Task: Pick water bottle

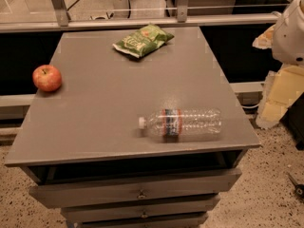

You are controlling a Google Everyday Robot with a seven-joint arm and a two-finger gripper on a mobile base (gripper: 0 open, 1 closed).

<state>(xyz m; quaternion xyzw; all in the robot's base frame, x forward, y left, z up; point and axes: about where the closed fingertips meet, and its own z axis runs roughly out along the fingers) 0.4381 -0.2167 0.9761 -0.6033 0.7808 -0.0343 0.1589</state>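
Observation:
The water bottle lies on its side near the front right of the grey cabinet top. It is clear ribbed plastic with a red-blue-white label band, and its small white cap points left. Nothing touches it. My open right gripper is in view. A white rounded part of my arm shows at the upper right edge, off to the right of the cabinet and well apart from the bottle.
A red apple sits at the left edge of the top. A green chip bag lies at the back middle. Drawers are below the front edge. The yellowish finger pads of my gripper are in the air to the right.

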